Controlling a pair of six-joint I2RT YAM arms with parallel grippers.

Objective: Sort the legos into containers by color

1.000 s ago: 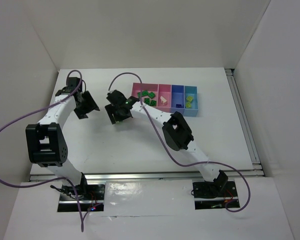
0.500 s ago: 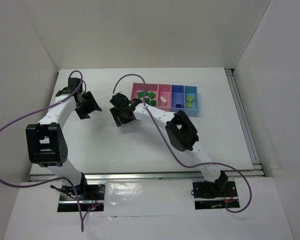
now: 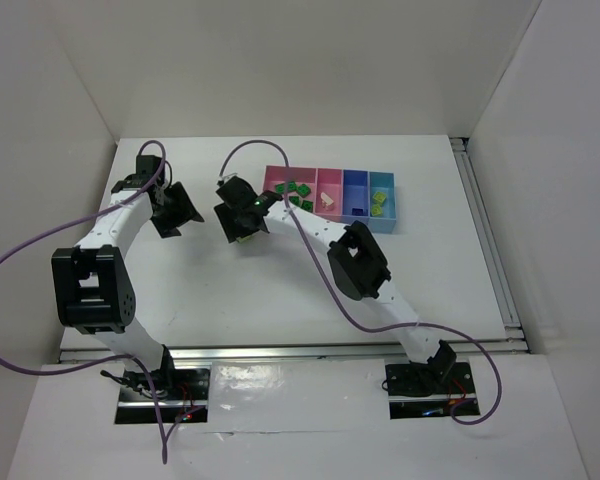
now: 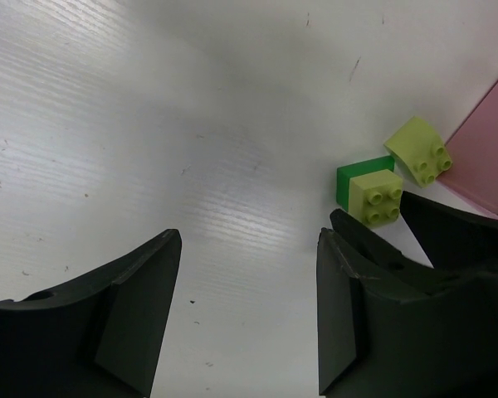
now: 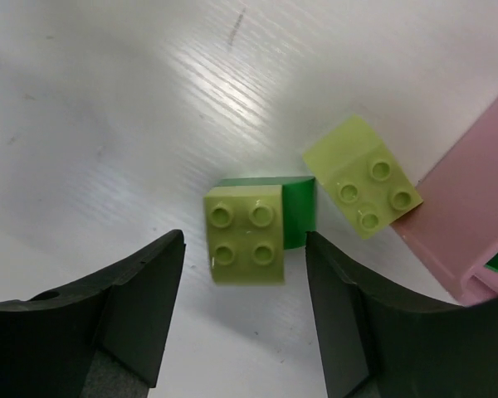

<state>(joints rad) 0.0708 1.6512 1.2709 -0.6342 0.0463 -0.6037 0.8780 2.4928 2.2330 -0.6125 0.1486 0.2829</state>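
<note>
Two yellow-green legos lie on the table left of the containers (image 3: 330, 178). One (image 5: 245, 232) sits on a dark green lego (image 5: 299, 211); the other (image 5: 361, 176) lies tilted against the wide pink bin's corner (image 5: 473, 215). My right gripper (image 5: 245, 311) (image 3: 238, 218) hangs open just above and short of the stacked pair, touching nothing. To the left, my left gripper (image 4: 249, 307) (image 3: 172, 210) is open over bare table; its view shows the same stacked lego (image 4: 375, 197) and the tilted one (image 4: 418, 149). Several dark green legos (image 3: 296, 194) lie in the wide pink bin.
A beige brick (image 3: 327, 199) sits in the narrow pink bin, a dark blue one (image 3: 358, 211) in the blue bin, and yellow-green ones (image 3: 379, 203) in the light blue bin. White walls enclose the table on the left, back and right.
The right gripper has shifted a little over the loose legos, first toward the bins, then back and farther from me. The left arm has stayed still.
</note>
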